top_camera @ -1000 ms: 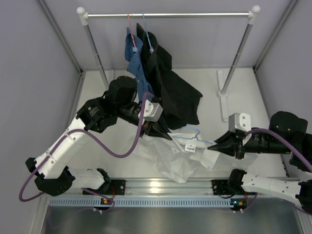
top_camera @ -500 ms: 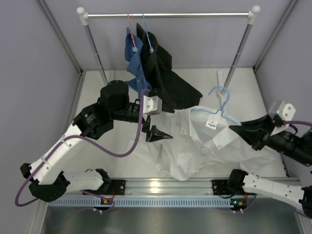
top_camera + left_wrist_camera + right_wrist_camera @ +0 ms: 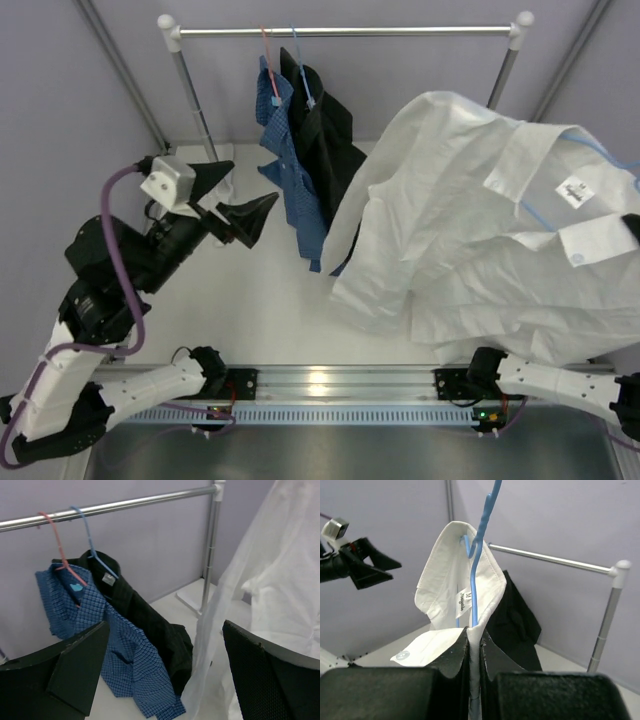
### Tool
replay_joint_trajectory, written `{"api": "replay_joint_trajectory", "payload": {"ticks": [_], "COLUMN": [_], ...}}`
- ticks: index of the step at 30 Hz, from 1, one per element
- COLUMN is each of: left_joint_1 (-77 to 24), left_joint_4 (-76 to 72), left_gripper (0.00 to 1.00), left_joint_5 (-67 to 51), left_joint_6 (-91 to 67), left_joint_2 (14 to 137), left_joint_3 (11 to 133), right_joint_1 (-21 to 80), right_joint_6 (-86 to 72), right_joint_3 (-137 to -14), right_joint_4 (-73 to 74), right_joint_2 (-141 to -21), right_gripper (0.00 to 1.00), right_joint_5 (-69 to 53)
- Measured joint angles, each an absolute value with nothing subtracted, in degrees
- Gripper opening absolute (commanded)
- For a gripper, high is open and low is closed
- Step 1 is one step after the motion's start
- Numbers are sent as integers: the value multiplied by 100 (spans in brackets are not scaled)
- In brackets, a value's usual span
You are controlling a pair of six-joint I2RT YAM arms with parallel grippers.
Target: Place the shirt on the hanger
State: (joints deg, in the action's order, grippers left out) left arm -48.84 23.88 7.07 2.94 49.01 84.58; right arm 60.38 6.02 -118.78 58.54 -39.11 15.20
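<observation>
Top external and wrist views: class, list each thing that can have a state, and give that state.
white shirt: draped on the light-blue wire hanger, hanging from its collar.
light-blue wire hanger: inside the shirt, hook free, not on the rail.
right gripper: shut on the shirt's collar and the hanger wire.
left gripper: open, empty.
blue checked shirt: hanging on the rail.
black shirt: hanging on the rail.

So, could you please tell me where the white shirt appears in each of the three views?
Top external: the white shirt fills the right side.
Left wrist: it hangs along the right edge.
Right wrist: its collar at centre, pinched in the right gripper.
Shared landmark: the clothes rail.
</observation>
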Motion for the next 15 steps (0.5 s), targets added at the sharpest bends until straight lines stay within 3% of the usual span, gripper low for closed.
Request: {"api": "replay_joint_trajectory", "payload": {"ticks": [8,15], "left_joint_1": [-4884,-4884], "left_joint_4": [3017,3719], "left_gripper": [98,98], "left_joint_5": [2182,2875], "left_joint_6": [-78,-421], "left_joint_2": [4134,3999], "left_joint_3": [8232,6993], "right_joint_1": [6156,6246], "right_joint_6": [1052,1138], "right_joint_3": [-12615,-11603], "right_joint_4": [5867,5664], "right_joint_2": [-4281,-5470], "right_gripper": [0,0], "right_joint_5": [3017,4497]}}
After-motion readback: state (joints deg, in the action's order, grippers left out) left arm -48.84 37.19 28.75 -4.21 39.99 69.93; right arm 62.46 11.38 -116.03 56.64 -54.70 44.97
